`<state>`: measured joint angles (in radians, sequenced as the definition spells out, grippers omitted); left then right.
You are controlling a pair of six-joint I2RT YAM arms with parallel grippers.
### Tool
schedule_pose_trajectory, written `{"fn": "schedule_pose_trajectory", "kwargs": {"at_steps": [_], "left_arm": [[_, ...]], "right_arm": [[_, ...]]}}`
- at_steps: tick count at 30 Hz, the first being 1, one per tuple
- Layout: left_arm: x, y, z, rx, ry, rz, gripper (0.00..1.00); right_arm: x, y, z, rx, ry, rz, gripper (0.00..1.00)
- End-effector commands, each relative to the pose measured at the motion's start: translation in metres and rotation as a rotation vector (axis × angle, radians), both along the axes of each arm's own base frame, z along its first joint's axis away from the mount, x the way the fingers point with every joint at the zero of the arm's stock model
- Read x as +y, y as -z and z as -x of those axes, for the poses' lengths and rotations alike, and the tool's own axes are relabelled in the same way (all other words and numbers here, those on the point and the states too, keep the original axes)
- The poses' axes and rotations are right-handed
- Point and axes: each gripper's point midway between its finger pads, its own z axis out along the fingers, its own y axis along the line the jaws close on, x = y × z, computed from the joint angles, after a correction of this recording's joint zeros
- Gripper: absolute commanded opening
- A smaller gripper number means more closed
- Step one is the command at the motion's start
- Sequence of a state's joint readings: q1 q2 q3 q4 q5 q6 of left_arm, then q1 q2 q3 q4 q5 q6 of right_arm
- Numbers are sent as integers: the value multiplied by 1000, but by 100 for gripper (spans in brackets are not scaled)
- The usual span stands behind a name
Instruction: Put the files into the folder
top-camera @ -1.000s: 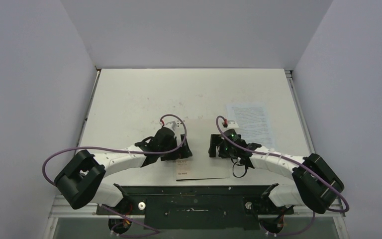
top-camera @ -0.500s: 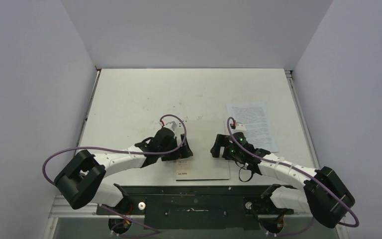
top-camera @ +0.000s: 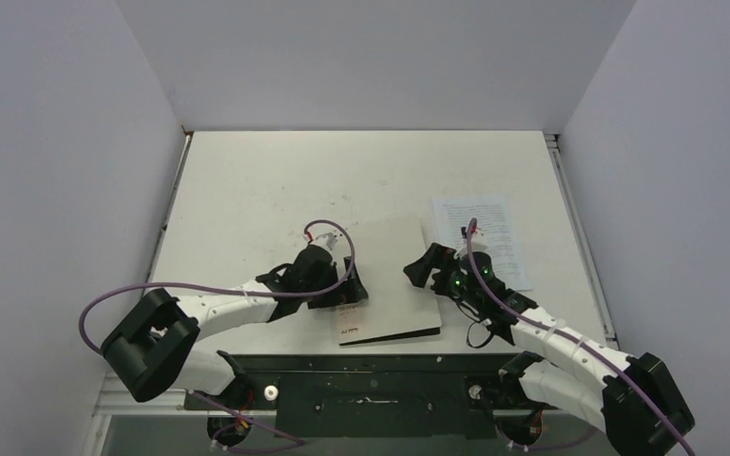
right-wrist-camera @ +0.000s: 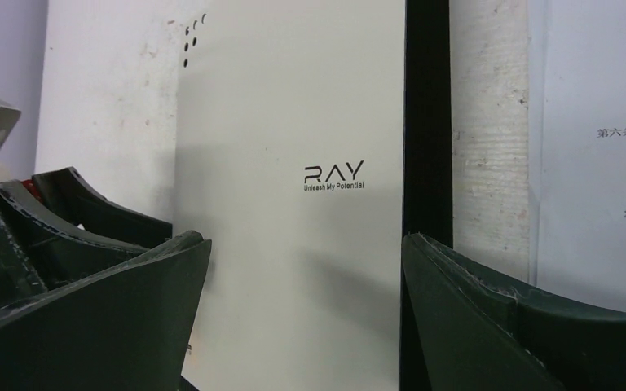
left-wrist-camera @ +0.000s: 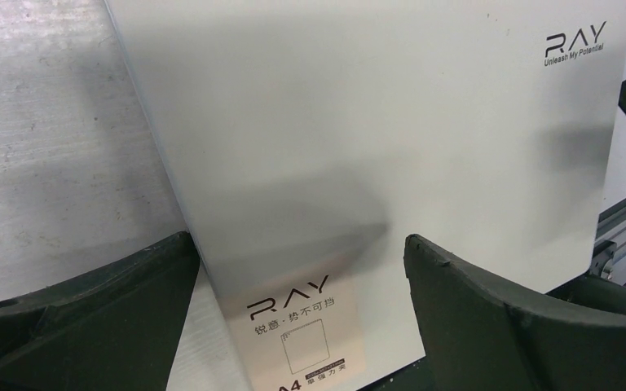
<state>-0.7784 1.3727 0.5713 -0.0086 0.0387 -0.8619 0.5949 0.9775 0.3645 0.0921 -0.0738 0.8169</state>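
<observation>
The folder (top-camera: 390, 285) lies near the table's front edge, light grey side up with a RAY logo (right-wrist-camera: 334, 175). Its right edge is tilted up, and a black strip (right-wrist-camera: 425, 122) shows beneath it. My left gripper (top-camera: 347, 290) is open over the folder's left side; in the left wrist view (left-wrist-camera: 297, 244) its fingers stand either side of the beige label (left-wrist-camera: 293, 318). My right gripper (top-camera: 421, 271) is open at the cover's right edge, its jaws wide apart in the right wrist view (right-wrist-camera: 306, 240). The files (top-camera: 483, 237), printed white sheets, lie flat to the right of the folder (right-wrist-camera: 595, 122).
The white scuffed table (top-camera: 266, 180) stretches far and left of the folder. A black frame rail (top-camera: 371, 375) runs along the near edge. Grey walls close in on the left, right and back.
My right gripper has moved up. The folder's cover has tilted up at its right edge and shows more of its face. The left gripper has hardly moved.
</observation>
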Motion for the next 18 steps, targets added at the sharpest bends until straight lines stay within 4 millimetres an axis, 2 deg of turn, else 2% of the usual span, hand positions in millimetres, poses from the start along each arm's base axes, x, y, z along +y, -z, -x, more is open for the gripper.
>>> {"fn": "schedule_pose_trajectory", "kwargs": {"at_steps": [1,9,18], "left_arm": [[-7,-4,16,23,24,69,96],[-19,-34,16,-60,43,239,96],[-18,-62,14,-136,19,425,96]], "right_arm": [[32,-48,8,-79,-102,-224,90],[38,-67,15,-110,-122,-342,90],[39,-84,22,-140,-128,-450,90]]}}
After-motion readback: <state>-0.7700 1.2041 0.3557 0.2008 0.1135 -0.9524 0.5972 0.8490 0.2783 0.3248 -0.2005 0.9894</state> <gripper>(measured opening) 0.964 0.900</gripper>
